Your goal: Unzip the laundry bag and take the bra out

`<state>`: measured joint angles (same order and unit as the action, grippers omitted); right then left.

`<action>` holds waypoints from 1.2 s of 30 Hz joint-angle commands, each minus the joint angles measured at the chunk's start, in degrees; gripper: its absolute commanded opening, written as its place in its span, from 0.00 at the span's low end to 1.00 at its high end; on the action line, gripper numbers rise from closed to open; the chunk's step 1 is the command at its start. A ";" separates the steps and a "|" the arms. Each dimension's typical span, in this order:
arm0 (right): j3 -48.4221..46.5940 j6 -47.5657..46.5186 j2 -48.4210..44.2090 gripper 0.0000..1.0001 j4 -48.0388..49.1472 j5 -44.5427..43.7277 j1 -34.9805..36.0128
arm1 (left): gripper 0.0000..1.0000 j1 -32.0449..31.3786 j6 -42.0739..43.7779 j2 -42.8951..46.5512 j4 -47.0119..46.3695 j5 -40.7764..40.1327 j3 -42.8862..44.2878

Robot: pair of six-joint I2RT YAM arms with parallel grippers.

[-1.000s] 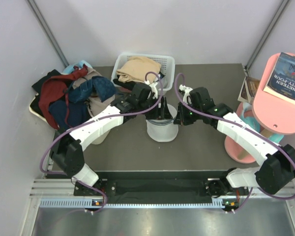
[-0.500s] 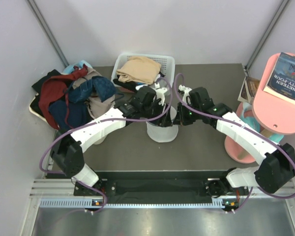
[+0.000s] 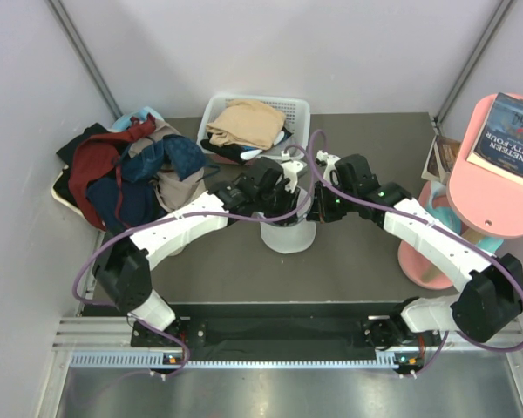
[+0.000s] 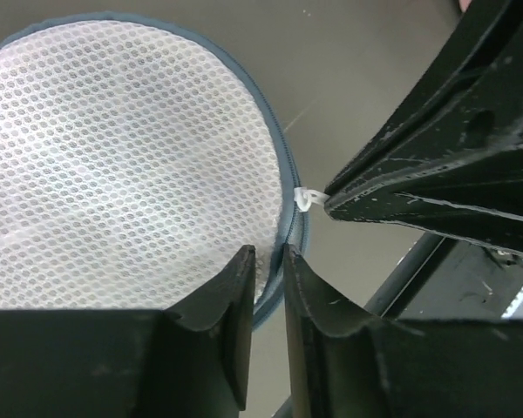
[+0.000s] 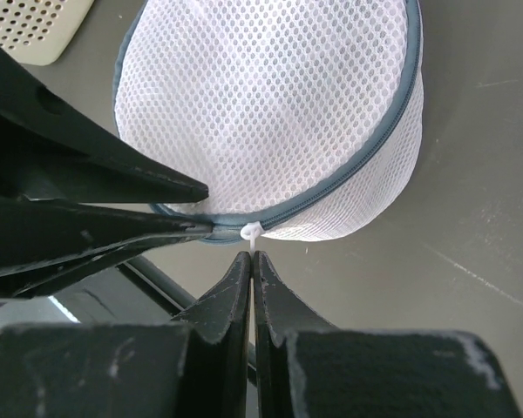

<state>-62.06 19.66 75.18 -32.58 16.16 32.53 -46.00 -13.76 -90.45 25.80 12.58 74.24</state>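
Observation:
The laundry bag stands mid-table, a round white mesh drum with a blue-grey zipper line around its rim. My left gripper is narrowed to a slit, pinching the bag's rim edge beside the zipper's white pull. From the right wrist view its fingers reach in from the left and clamp that rim. My right gripper is shut on the white pull from the other side. From above, the two grippers meet over the bag's right rim. The bra is hidden.
A white slotted basket with a tan garment stands just behind the bag. A heap of red and blue clothes fills the left side. A pink stand with a book is at the right edge.
My left gripper has moved down a little, and its jaws have closed down onto the rim. The right arm has stayed put.

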 commanded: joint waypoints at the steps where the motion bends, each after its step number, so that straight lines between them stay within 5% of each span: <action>1: -3.50 0.20 -1.00 0.00 1.99 0.80 0.69 | 0.18 -0.67 2.94 -0.86 0.30 -1.24 0.65; 5: -3.42 0.20 -1.17 0.00 1.90 0.71 0.60 | 0.00 -0.93 3.47 -1.21 -0.40 -0.01 -0.14; 36: -5.52 -9.38 8.67 0.00 4.89 1.41 -10.73 | 0.00 -1.02 8.40 12.84 8.82 0.35 -4.72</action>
<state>-64.64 13.10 82.08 -31.48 19.42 23.83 -46.68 -6.87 -82.17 29.54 13.58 69.60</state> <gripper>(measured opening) 0.005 0.010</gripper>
